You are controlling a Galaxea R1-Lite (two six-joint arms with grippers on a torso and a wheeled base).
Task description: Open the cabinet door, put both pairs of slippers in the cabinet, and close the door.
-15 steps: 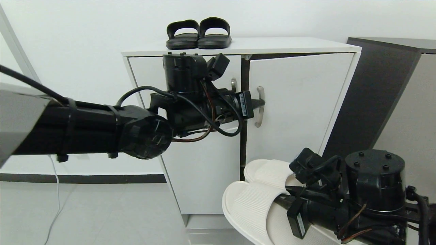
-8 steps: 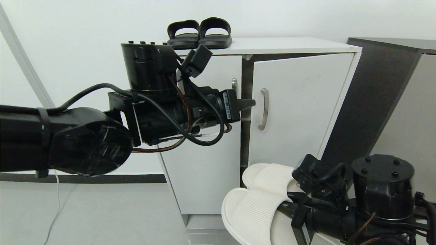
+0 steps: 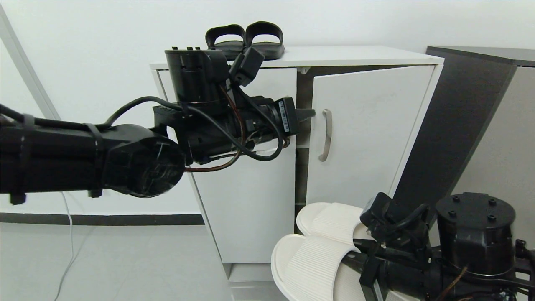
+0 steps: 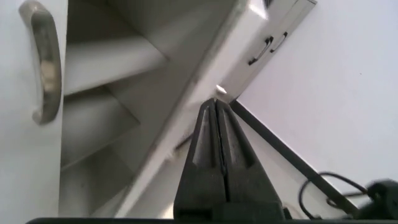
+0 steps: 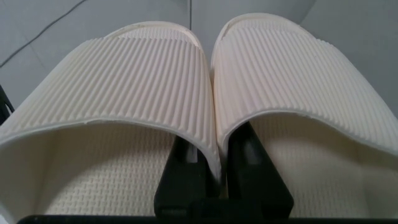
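Observation:
A white cabinet (image 3: pixel 355 54) stands ahead with its right door (image 3: pixel 368 125) slightly ajar and a dark gap beside it. My left gripper (image 3: pixel 311 113) is shut and empty, its tip at that gap, just left of the door's metal handle (image 3: pixel 326 134). In the left wrist view the closed fingers (image 4: pixel 208 134) point at the door's edge, with inner shelves (image 4: pixel 112 62) and a handle (image 4: pixel 45 68) showing. Black slippers (image 3: pixel 244 39) rest on the cabinet top. Low at the right, my right gripper (image 5: pixel 217 168) is shut on the white slippers (image 3: pixel 313 246), pinching their two inner walls together.
A dark grey cabinet (image 3: pixel 480 125) stands against the white cabinet's right side. A thin cable (image 3: pixel 69 234) hangs down the wall at the left, above a dark baseboard (image 3: pixel 104 219). Grey floor lies open to the left of the cabinet.
My left gripper came off the right door's handle, drew back to the left and rose a little. The door swung slightly further ajar. The right arm shifted a little with the white slippers.

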